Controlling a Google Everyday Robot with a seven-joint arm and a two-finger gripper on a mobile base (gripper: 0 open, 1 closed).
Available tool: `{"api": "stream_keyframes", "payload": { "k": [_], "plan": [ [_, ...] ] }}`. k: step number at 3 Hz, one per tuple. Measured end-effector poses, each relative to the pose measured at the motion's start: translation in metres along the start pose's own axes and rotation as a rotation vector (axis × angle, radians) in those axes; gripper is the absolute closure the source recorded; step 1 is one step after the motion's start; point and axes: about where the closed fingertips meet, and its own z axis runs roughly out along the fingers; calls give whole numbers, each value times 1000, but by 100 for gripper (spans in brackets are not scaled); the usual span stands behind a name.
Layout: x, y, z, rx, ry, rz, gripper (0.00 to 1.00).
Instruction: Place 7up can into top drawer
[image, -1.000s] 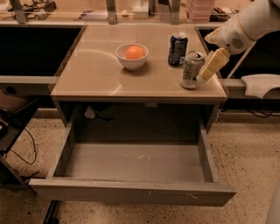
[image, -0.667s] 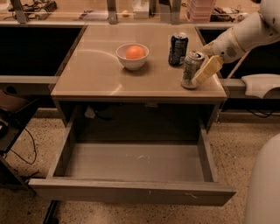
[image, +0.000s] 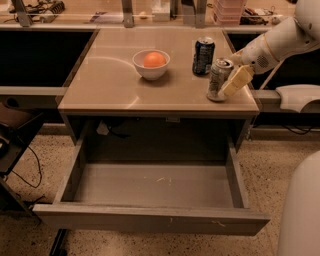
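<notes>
The 7up can, pale silver with a pull-tab top, stands upright near the right front corner of the tan table top. My gripper comes in from the upper right on a white arm and sits right against the can's right side, at can height. The top drawer is pulled fully open below the table. Its grey scuffed floor holds nothing.
A dark blue can stands just behind and left of the 7up can. A white bowl holding an orange fruit sits mid-table. A white robot body part fills the lower right corner. A shelf with clutter runs along the back.
My gripper has moved down and left, from just off the 7up can's right side to right against it. The can, the bowl and the drawer have not moved.
</notes>
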Motion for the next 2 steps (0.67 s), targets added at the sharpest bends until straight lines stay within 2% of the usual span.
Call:
{"api": "stream_keyframes", "payload": {
  "k": [1, 2],
  "plan": [
    [0, 0, 0, 0, 0, 0, 19],
    [0, 0, 0, 0, 0, 0, 42]
  ]
}}
